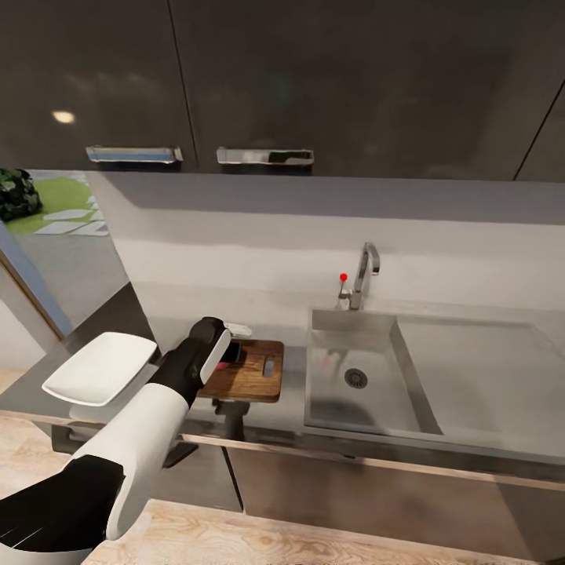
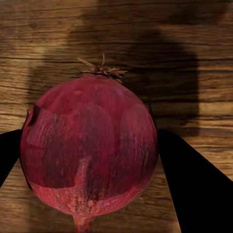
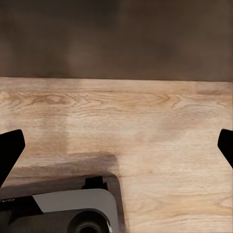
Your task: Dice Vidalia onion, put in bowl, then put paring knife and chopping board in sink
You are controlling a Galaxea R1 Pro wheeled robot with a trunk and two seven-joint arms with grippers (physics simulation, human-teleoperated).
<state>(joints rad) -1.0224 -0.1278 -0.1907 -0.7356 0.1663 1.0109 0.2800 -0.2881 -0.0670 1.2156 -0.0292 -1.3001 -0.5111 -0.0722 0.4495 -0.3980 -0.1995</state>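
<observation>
The dark red Vidalia onion [image 2: 90, 155] sits between the two black fingers [image 2: 194, 189] of my left gripper [image 2: 91, 132], which is shut on it just over the wooden chopping board [image 2: 194, 39]. From the head camera my left gripper [image 1: 233, 345] hovers at the board's [image 1: 255, 377] far left end, a sliver of onion [image 1: 234, 355] showing. The white bowl [image 1: 102, 367] rests on the grey countertop [image 1: 292, 377] left of the board. The steel sink [image 1: 353, 392] lies to its right. The paring knife is hidden. My right gripper [image 3: 121, 141] is open and holds nothing.
The chrome tap [image 1: 365, 275] with a red dot stands behind the basin, and the drainboard [image 1: 486, 369] stretches right. Dark wall cabinets [image 1: 267, 86] hang overhead. Below my right gripper are the pale wood floor [image 3: 145, 116] and part of my base [image 3: 73, 208].
</observation>
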